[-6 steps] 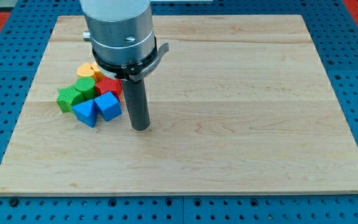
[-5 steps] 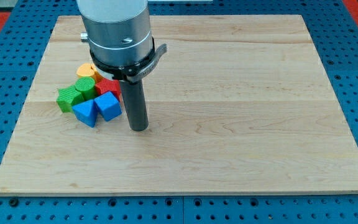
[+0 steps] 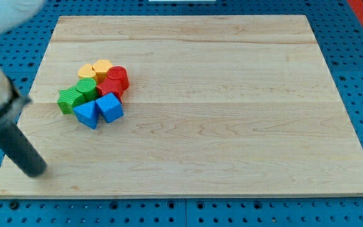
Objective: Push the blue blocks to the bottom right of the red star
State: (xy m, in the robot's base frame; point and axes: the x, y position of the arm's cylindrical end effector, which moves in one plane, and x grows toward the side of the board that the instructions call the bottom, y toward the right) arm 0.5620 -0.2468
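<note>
Two blue blocks lie side by side at the board's left: a blue triangular block (image 3: 86, 114) and a blue cube (image 3: 110, 107). The red star (image 3: 111, 87) touches the cube's upper edge, so the blue blocks sit just below it and slightly left. A red cylinder-like block (image 3: 118, 76) sits above the star. My tip (image 3: 35, 169) is at the view's lower left, near the board's bottom-left corner, well apart from the cluster. The rod is motion-blurred.
Two green blocks (image 3: 72, 99) (image 3: 87, 88) and two yellow blocks (image 3: 87, 72) (image 3: 103, 67) are packed into the same cluster left of and above the red ones. The wooden board (image 3: 232, 126) rests on a blue pegboard.
The arm has swung fast from beside the blue cube's right to the board's lower-left corner. The blocks have not moved.
</note>
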